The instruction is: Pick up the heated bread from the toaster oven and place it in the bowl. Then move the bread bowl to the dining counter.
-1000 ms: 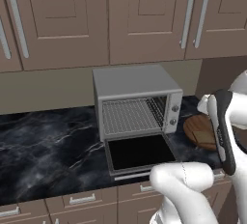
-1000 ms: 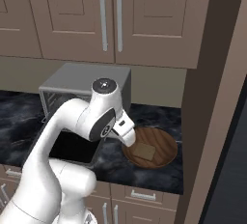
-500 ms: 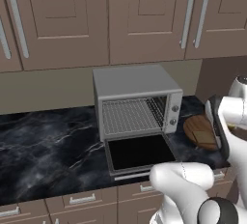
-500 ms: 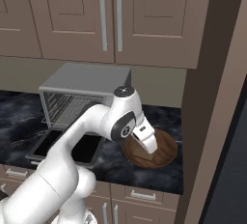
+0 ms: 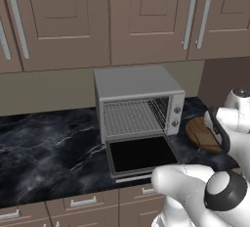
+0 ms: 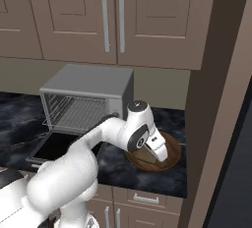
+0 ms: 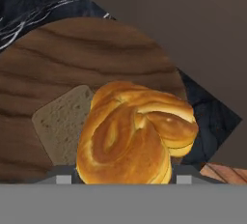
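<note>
The heated bread [image 7: 135, 136], a golden twisted bun, sits between my finger tips with my gripper [image 7: 123, 177] shut on it. It hangs just above the bowl [image 7: 72, 59], a dark wooden dish with a tan slice [image 7: 58, 121] lying inside. In the right base view my hand [image 6: 155, 146] reaches over the bowl [image 6: 173, 148], which stands right of the toaster oven [image 6: 88, 82]. The left base view shows the toaster oven [image 5: 136, 86] with its rack bare and the bowl [image 5: 197, 133] partly behind my arm. The dining counter is out of view.
The oven's glass door [image 5: 141, 155] lies open, flat toward the front of the black marble counter [image 5: 49, 147]. A tall brown panel [image 6: 216, 99] rises close to the right of the bowl. Upper cabinets [image 5: 136, 15] hang over the oven.
My arm has swung right, away from the oven front, carrying the bread from the bowl's left edge to over its middle. The oven and bowl have not moved.
</note>
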Robot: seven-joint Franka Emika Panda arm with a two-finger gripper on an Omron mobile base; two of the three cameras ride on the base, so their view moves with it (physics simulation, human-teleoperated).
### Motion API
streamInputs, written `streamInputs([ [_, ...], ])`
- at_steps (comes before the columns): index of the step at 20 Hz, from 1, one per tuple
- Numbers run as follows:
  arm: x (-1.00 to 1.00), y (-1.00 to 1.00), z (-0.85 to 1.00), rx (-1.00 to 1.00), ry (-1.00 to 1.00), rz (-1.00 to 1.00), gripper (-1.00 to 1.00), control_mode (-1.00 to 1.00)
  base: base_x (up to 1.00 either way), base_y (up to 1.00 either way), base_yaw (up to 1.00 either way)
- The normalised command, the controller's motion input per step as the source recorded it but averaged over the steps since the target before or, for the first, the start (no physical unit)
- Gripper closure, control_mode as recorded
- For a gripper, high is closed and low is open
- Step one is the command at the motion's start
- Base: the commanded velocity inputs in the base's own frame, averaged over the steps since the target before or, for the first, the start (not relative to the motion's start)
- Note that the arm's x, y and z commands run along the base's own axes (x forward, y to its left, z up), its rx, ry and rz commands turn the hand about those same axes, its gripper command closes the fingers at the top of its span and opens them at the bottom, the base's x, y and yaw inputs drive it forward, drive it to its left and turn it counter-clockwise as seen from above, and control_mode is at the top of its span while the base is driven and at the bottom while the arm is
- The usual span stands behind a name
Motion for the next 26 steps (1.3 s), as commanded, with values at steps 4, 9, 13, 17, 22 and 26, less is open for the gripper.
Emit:
streamInputs([
  [4,0.77,-0.10,-0.38,0.00,-0.01,0.00,1.00,-1.00,0.00,0.00,0.00],
  [9,0.48,-0.34,-0.53,0.00,-0.05,0.00,-1.00,-1.00,0.00,0.00,0.00],
  [13,0.34,-0.34,-0.39,0.00,-0.02,-0.01,-1.00,-1.00,0.00,0.00,0.00],
  [17,0.17,-0.04,0.30,0.03,0.00,-0.13,-1.00,-1.00,0.00,0.00,0.00],
  [22,-0.22,0.00,0.71,0.02,0.00,-0.14,-1.00,-1.00,0.00,0.00,0.00],
  [26,-0.74,0.00,0.26,0.06,0.04,-0.21,-1.00,-1.00,0.00,0.00,0.00],
])
